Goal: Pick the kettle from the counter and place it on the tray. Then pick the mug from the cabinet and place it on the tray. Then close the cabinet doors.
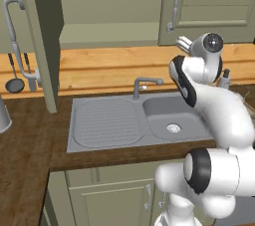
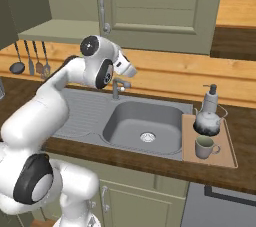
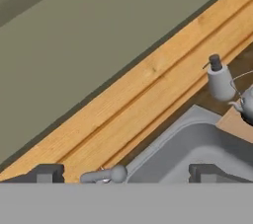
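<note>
Pale-wood tray (image 2: 225, 157) is carrying kettle (image 2: 207, 122) and mug (image 2: 204, 147); our gripper (image 3: 127, 172), spread wide and empty, is facing door-closing next.

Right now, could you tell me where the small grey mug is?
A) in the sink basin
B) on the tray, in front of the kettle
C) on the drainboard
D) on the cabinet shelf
B: in the right base view the mug stands on the tray, just in front of the kettle.
</note>
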